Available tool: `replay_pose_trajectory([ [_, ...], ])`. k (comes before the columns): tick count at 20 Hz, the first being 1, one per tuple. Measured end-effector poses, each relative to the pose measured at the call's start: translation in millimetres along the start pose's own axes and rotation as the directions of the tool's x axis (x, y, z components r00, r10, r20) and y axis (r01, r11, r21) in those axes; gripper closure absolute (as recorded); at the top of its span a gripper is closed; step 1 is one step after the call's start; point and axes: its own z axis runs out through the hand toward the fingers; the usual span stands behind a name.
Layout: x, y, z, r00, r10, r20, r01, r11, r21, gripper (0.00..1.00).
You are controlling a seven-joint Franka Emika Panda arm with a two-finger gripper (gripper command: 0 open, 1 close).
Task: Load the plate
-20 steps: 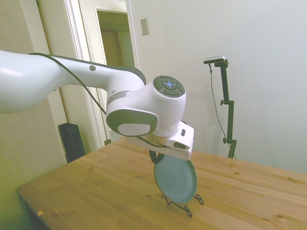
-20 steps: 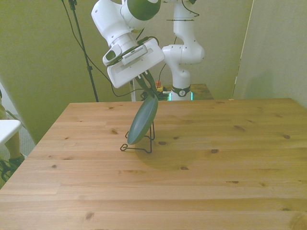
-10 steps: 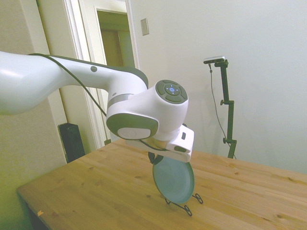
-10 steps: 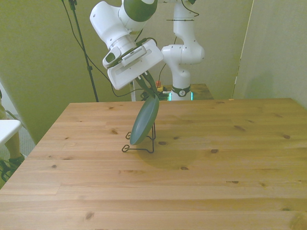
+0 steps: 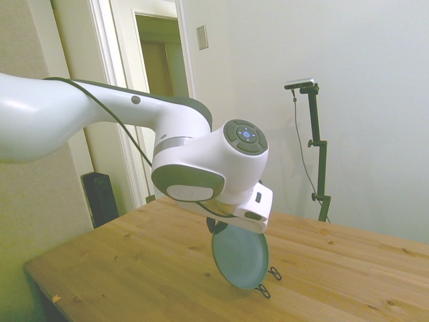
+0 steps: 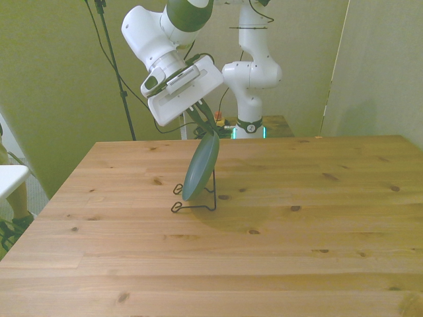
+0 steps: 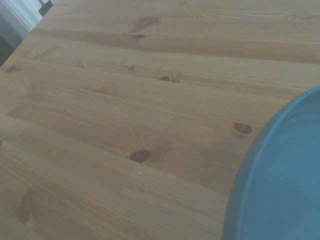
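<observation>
Plate tilted on edge, top rim clamped in pincer, lower edge in wire stand

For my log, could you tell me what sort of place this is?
Probably a robot test room indoors: a wooden table, plain walls and a doorway. The gripper holds a plate on edge at a wire stand.
</observation>
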Motion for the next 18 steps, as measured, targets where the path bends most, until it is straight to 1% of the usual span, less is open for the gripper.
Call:
replay_pose_trajectory([
  [14, 9, -9, -18, 0.999, -0.011, -0.030, 0.012, 1.000, 0.014, 0.00],
  [16, 10, -12, -31, 0.999, -0.014, -0.053, 0.014, 1.000, 0.012, 0.00],
  [18, 6, -15, -59, 0.996, -0.019, -0.085, 0.020, 1.000, 0.019, 0.00],
])
